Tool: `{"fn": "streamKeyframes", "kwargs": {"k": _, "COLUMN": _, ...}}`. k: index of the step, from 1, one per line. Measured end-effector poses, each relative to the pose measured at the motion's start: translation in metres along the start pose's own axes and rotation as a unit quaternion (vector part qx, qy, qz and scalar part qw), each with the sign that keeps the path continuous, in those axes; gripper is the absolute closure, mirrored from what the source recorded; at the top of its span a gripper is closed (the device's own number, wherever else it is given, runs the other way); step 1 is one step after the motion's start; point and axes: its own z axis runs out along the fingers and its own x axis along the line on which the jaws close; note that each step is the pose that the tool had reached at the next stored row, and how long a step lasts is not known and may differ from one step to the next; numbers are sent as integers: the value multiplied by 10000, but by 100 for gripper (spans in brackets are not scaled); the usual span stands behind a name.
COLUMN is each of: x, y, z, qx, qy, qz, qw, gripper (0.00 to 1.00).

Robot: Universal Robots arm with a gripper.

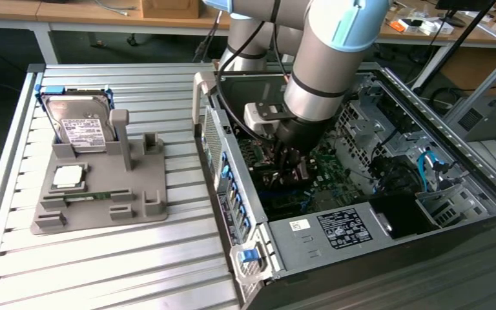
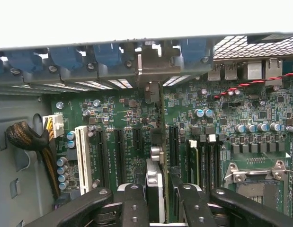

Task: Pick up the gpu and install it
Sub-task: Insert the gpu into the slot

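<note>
My gripper (image 1: 284,165) reaches down into the open computer case (image 1: 454,187), over the motherboard (image 1: 334,171). In the wrist view the gripper (image 2: 157,208) is shut on the gpu (image 2: 155,177), a thin card seen edge-on between the two black fingers (image 2: 131,203). The card stands upright over the expansion slots (image 2: 119,151). Its silvery bracket (image 2: 151,66) sits at the case's rear slot openings, among the blue latches (image 2: 106,54). I cannot tell whether the card's lower edge is seated in a slot. In the exterior view the gpu (image 1: 281,175) is a dark shape under the gripper.
A grey holder (image 1: 101,194) on the slatted table at the exterior view's left carries a hard drive (image 1: 80,123), a processor (image 1: 67,175) and a memory stick (image 1: 93,196). Inside the case are a white slot (image 2: 81,158), a sleeved cable bundle (image 2: 28,137), the processor socket (image 2: 253,175) and the power supply (image 1: 343,229).
</note>
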Motion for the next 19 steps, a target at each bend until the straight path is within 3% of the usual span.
{"fn": "streamKeyframes", "kwargs": {"k": 19, "x": 0, "y": -1, "z": 38, "qx": -7, "qy": 3, "qz": 0, "qw": 10000, "gripper": 70}}
